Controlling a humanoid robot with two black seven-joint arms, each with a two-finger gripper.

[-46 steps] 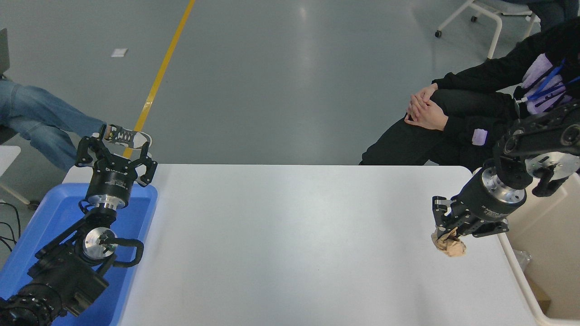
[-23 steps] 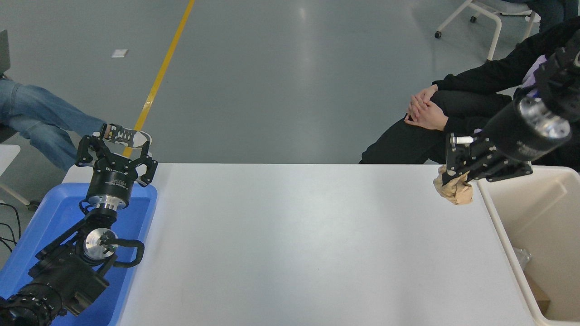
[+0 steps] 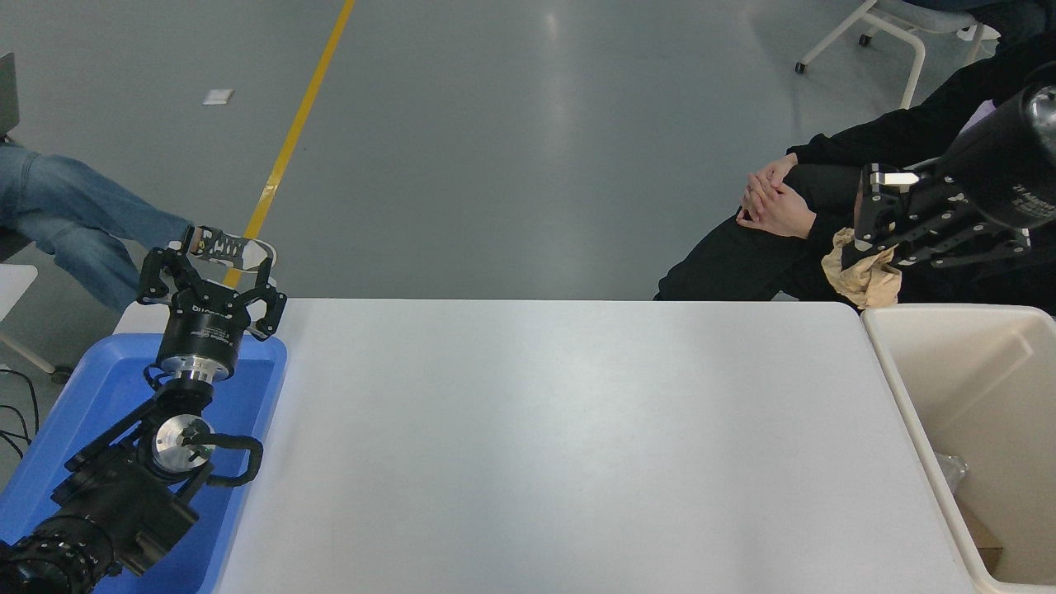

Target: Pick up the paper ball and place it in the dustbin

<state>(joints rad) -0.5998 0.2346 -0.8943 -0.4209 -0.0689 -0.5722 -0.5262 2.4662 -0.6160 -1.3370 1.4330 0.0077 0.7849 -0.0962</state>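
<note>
1. The right gripper (image 3: 868, 257) is clamping the tan paper ball (image 3: 861, 275) in the air, past the white table's (image 3: 561, 437) far right corner.
2. The cream dustbin (image 3: 912, 404) is sitting against the table's right edge, just below and right of the ball.
3. The left gripper (image 3: 211, 287) is resting over the blue tray (image 3: 99, 388), fingers spread.
4. A person is sitting beyond, hands (image 3: 771, 200) clasped.
</note>
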